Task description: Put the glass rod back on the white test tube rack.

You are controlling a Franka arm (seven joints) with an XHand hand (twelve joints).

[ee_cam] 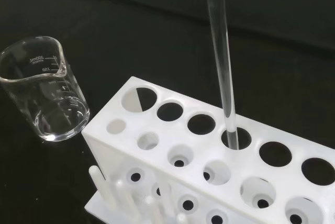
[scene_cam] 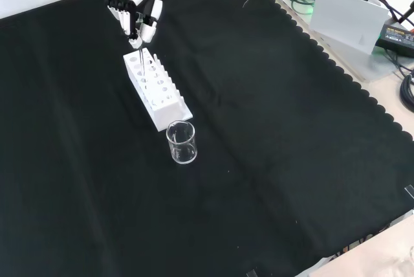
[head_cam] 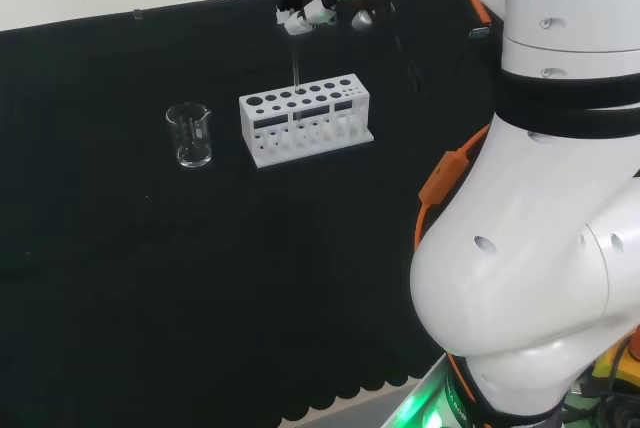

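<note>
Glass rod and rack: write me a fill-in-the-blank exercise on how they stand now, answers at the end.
1. The hand holds the glass rod by its ____ end.
2. The rod's lower end sits inside a ____ in the top of the white test tube rack.
3. The beaker beside the rack holds ____.
4. The fingers are ____ round the rod.

Answers: upper; hole; nothing; curled
</note>
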